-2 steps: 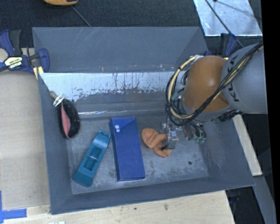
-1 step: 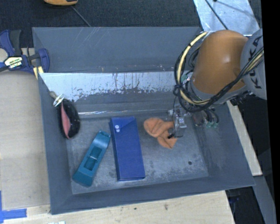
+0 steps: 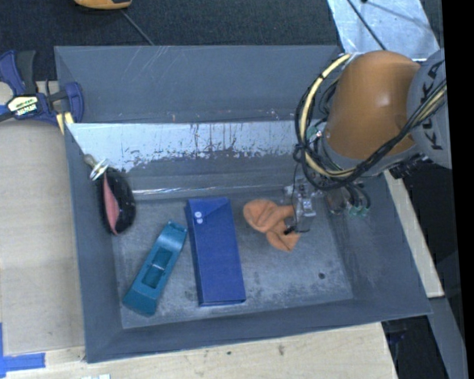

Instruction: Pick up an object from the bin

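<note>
We find bare floor across the front right quarter of the bin, and a clear strip between the dark blue box and the crumpled orange cloth. The light blue stapler-shaped tool lies just beside the box. The black-and-pink brush obstructs the left wall.

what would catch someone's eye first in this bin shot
The big orange dome on the robot's wrist at the upper right stands out most. Just below it the gripper sits against a soft orange lump, right of the middle of the bin. Next comes the dark blue box lying flat in the middle, with a light blue tool slanting on its left.
</note>
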Tool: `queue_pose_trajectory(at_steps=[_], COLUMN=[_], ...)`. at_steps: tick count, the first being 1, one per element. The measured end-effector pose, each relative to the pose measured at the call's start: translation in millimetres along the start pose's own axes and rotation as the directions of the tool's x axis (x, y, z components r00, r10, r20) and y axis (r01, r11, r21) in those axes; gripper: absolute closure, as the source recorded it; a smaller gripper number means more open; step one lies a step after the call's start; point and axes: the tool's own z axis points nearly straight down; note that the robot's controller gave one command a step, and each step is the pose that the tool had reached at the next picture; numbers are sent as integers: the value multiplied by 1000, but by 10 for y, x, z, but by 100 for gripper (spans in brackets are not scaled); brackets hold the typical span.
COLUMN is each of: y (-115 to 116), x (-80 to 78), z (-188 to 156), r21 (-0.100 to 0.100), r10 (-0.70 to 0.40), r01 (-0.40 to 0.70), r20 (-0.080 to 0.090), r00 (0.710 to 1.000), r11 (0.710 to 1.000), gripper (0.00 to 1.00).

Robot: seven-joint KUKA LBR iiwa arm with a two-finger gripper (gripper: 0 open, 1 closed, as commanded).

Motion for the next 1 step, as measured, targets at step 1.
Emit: queue_pose_trajectory(at_steps=[1], y=[53], x=[22], z=[-875], r21=[0], r10=[21], r01=[-21], r20=[1], r00=[1000], r11=[1000], gripper=[100])
